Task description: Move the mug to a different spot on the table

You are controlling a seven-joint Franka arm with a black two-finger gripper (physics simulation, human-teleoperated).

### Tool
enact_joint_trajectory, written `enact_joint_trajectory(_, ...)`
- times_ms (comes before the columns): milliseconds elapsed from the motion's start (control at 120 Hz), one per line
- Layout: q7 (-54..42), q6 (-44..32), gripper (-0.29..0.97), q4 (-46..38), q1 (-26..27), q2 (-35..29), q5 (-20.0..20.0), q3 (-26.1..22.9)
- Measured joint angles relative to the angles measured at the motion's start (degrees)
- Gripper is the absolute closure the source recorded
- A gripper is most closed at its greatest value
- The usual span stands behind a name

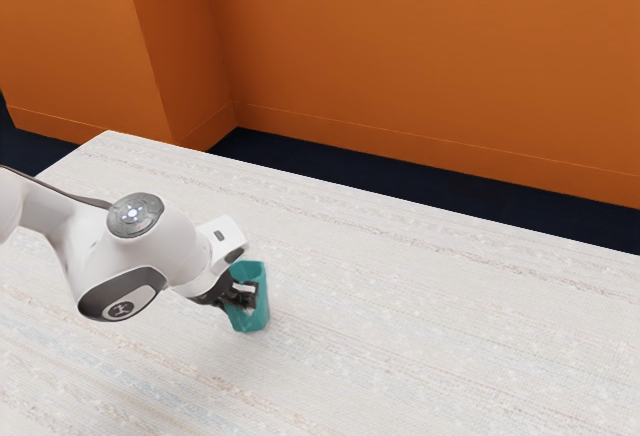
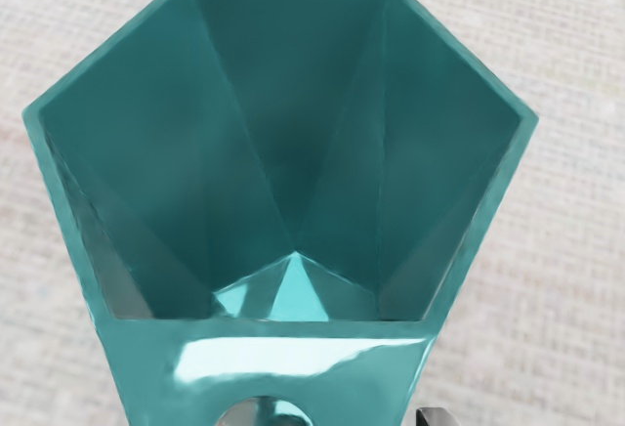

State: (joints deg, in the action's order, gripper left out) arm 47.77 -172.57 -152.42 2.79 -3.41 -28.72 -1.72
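A teal six-sided mug point(image 1: 254, 312) stands on the pale table point(image 1: 450, 296), leaning slightly toward the arm. My gripper point(image 1: 241, 297) comes down onto the mug's near side from the exterior view's left. Its black fingers straddle the wall by the handle and are still open around it. In the wrist view the mug point(image 2: 283, 152) lies right under my hand with its empty inside facing the camera. The handle's side sits closest to the hand, with one dark fingertip point(image 2: 435, 414) just beside it.
The table stretches wide toward the exterior view's right and front. Its far edge point(image 1: 400, 191) runs along a dark floor strip below orange walls. The white arm point(image 1: 120, 256) covers the table's left part.
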Motion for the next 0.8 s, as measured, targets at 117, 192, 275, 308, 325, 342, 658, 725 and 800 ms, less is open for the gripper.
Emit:
enact_joint_trajectory(117,0.0,0.0,0.35,-0.1,0.1,0.0,0.1,0.0)
enact_joint_trajectory(192,0.2,0.1,0.29,-0.7,0.1,-0.5,0.4,0.0)
enact_joint_trajectory(275,0.5,0.8,0.24,-2.1,0.1,-2.3,0.7,-0.1)
enact_joint_trajectory(308,0.7,1.2,0.23,-2.9,0.3,-3.1,0.7,-0.1)
enact_joint_trajectory(325,0.8,1.4,0.22,-3.2,0.4,-3.4,0.8,-0.2)
enact_joint_trajectory(342,1.0,1.5,0.22,-3.6,0.4,-3.6,0.8,-0.2)
enact_joint_trajectory(658,4.5,6.3,0.15,-6.4,1.4,-9.4,0.9,-5.2)
enact_joint_trajectory(725,5.2,7.4,0.12,-5.6,1.5,-9.7,0.9,-5.6)
enact_joint_trajectory(800,6.0,8.9,0.09,-4.5,1.5,-10.7,0.9,-5.9)
